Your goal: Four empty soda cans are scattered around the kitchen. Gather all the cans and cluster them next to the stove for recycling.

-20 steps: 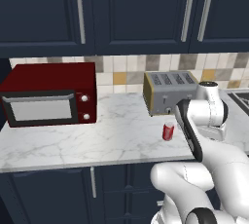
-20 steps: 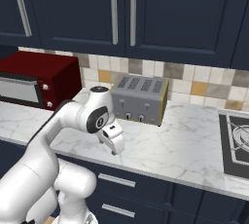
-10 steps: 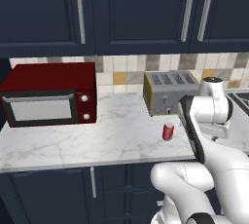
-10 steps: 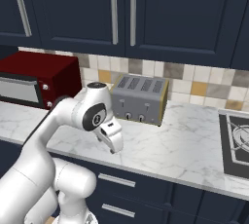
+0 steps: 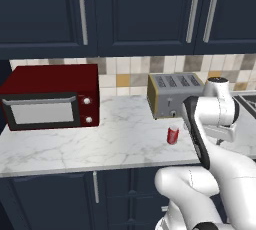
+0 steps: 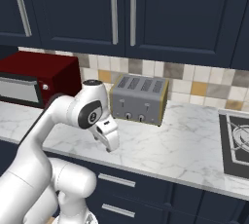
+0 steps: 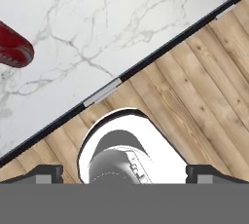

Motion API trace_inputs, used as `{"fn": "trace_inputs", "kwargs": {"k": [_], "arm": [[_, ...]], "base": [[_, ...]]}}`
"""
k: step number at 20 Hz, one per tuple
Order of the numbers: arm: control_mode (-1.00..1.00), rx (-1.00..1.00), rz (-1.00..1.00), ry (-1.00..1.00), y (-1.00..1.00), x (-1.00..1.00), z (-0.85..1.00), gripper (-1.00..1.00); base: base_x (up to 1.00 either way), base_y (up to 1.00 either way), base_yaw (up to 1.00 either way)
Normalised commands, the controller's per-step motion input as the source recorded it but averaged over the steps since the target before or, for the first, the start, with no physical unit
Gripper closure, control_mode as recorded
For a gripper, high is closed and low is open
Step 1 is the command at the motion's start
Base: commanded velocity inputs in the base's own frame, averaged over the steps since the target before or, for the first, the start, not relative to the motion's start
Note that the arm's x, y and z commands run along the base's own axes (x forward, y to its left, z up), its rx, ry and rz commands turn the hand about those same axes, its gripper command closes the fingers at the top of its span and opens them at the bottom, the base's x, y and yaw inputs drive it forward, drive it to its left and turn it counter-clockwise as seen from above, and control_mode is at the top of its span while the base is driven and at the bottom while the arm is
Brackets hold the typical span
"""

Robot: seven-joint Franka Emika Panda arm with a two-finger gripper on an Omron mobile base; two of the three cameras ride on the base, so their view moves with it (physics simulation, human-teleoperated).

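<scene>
Item: small red soda can with silvery top [image 5: 172, 135], standing at centre of the white marble worktop [image 5: 120, 141], before the steel toaster [image 5: 174, 94]. Step: I am approaching it, jaws spread and empty. Next: lowering around the can.

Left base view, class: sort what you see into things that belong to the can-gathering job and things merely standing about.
Belongs to the job:
small red soda can

Standing about:
black gas stove with grey grates
boxy dark red microwave
steel four-slot toaster

Tool [image 7: 124, 174] seemingly wide open, pointing down
</scene>
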Motion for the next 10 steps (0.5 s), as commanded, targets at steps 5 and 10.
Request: {"fn": "trace_inputs", "kwargs": {"k": [5, 10], "arm": [[-1.0, 0.0, 0.0, -0.08, 0.25, 0.01, 0.0, -1.0], [-1.0, -0.08, 0.05, -0.21, 0.19, 0.15, 0.0, -1.0]], "base": [[0.0, 0.0, 0.0], [0.0, 0.0, 0.0]]}}
